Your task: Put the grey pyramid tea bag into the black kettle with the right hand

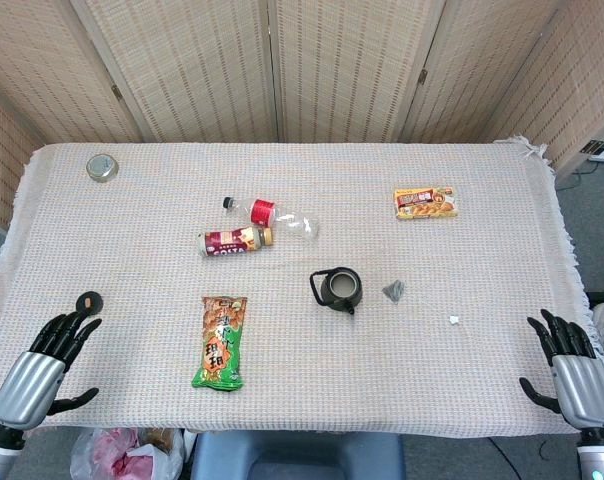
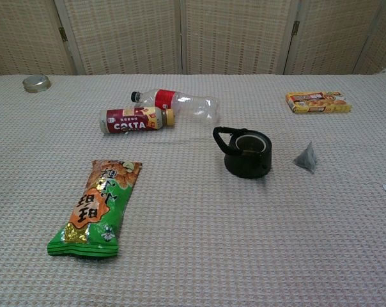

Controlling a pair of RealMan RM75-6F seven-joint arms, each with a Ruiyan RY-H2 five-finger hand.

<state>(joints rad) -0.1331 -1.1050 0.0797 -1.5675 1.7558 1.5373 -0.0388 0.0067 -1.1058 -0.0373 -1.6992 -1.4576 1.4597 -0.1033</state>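
Observation:
The grey pyramid tea bag [image 1: 393,290] [image 2: 307,157] lies on the tablecloth just right of the black kettle [image 1: 339,289] [image 2: 247,153], apart from it. The kettle stands upright with no lid on, its handle pointing left. My right hand [image 1: 570,358] hovers over the table's front right corner, fingers spread and holding nothing, well right of the tea bag. My left hand [image 1: 48,355] is at the front left corner, also spread and empty. Neither hand shows in the chest view.
A green snack bag [image 1: 220,341] lies front left of the kettle. Two bottles [image 1: 252,228] lie behind it. An orange snack box [image 1: 425,203] sits back right, a round tin [image 1: 101,167] back left. A small white scrap [image 1: 453,320] and a dark disc [image 1: 88,301] lie near the hands.

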